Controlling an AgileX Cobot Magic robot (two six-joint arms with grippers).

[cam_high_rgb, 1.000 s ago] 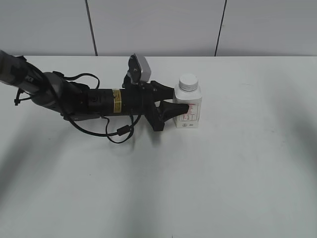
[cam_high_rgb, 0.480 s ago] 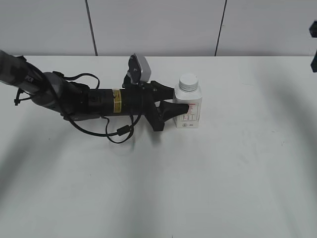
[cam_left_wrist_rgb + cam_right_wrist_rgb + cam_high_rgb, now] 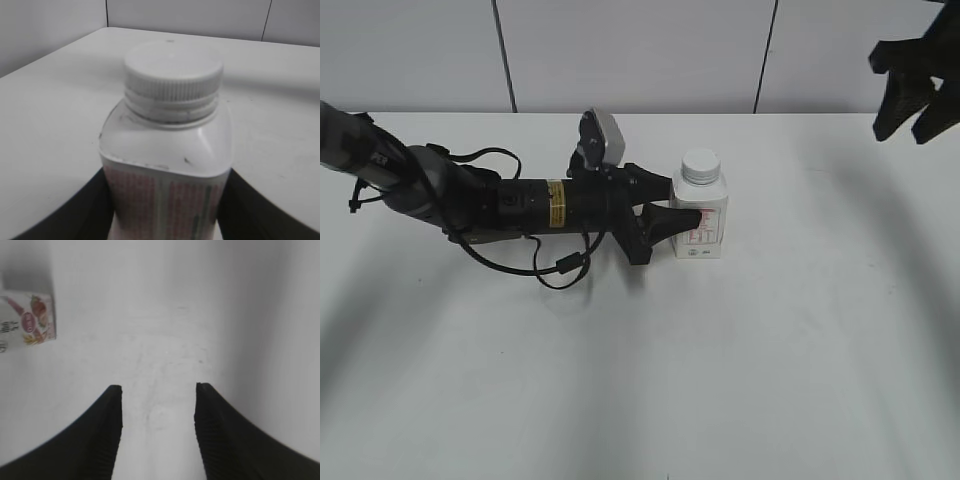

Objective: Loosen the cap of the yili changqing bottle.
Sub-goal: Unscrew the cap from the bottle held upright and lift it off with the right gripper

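the left arm [image 3: 470, 200] lies low along the white counter [image 3: 720, 380], reaching rightward from the left edge with a grey camera block [image 3: 603, 138] on its wrist. its left gripper [image 3: 682, 205] is clamped on the yili changqing bottle [image 3: 700, 215], one black finger on each side of the lower body; the left wrist view shows the fingers [image 3: 75, 210] pressed against both sides of the label. the bottle stands upright near the middle of the counter, a little toward the back wall, its label in red and dark print facing the front. the cap [image 3: 701, 165] sits on the neck, white, round and ribbed, seated squarely. far to the right, the right gripper [image 3: 912, 90] hangs above the counter's back right corner, well apart from the bottle. its fingers [image 3: 107, 440] are spread with nothing between them, and its wrist view catches only a corner of the bottle's label at the left edge.
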